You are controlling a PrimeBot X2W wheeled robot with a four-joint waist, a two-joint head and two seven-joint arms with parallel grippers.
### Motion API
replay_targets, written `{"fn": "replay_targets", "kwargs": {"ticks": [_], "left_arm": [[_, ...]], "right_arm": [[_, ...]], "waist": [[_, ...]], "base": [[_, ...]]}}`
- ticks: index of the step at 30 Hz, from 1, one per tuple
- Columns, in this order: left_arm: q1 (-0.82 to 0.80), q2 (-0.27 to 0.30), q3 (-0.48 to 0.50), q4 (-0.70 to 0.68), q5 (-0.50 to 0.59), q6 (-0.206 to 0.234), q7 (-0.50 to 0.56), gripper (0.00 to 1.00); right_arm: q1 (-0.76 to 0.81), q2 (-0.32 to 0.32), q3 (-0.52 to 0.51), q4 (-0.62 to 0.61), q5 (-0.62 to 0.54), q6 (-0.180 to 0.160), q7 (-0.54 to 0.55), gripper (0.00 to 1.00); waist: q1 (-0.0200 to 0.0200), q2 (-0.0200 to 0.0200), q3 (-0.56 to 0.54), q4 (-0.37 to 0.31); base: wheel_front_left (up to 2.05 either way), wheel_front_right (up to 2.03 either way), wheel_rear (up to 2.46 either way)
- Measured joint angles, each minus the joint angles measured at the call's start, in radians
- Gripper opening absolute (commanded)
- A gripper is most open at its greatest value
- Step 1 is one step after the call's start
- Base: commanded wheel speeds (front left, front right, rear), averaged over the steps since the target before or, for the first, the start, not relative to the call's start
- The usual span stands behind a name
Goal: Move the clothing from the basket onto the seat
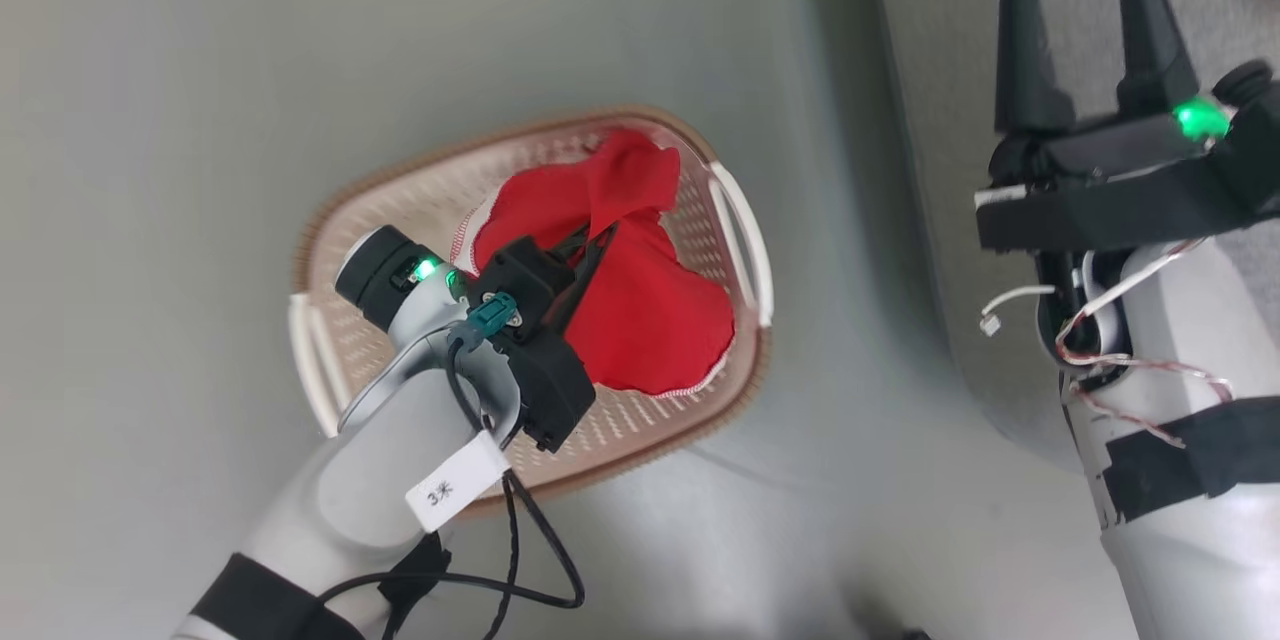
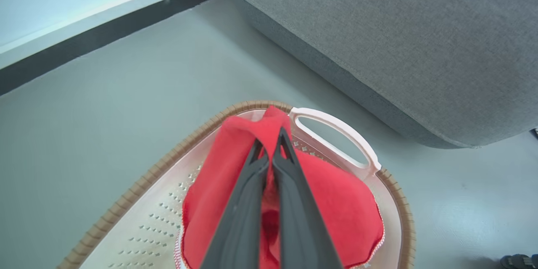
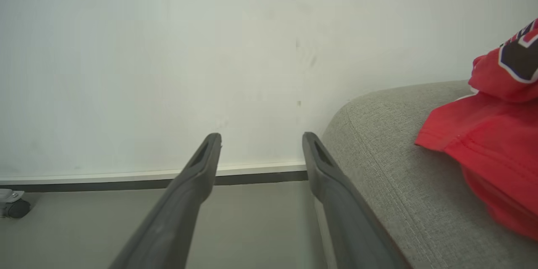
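Head view | basket (image 1: 400,210) long axis diagonal | red garment (image 1: 650,310) lies crosswise

Head view looks down: basket (image 1: 380,210) at 9 o'clock, seat (image 1: 945,70) at 2 o'clock; left wrist view hangs close over that basket, seat at 1 o'clock; right wrist view skims the seat toward a wall (image 3: 168,50).

The grey floor (image 1: 200,70) carries a laundry basket (image 1: 640,420) mid-frame and a grey sofa (image 1: 940,120) at right. What looks like a red jersey (image 3: 483,143) lies on the sofa.
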Motion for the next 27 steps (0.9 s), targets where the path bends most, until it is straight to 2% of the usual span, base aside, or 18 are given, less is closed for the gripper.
{"fn": "replay_targets", "kwargs": {"ticks": [11,27], "left_arm": [[0.015,-0.012,0.067,-0.053,-0.054,0.000,-0.026,0.00],[0.062,0.047,0.130,-0.136,-0.091,-0.001,-0.027,0.00]], "right_arm": [[0.099,-0.005,-0.001,0.060,-0.011,0.001,0.000,1.00],[0.233,0.001,0.011,0.128,-0.014,0.006,0.000,1.00]], "waist": [[-0.0001,0.0000,-0.174,0.096],[-0.0002,-0.0002,-0.422,0.177]], "base": [[0.00,0.00,0.00],[0.00,0.00,0.00]]}}
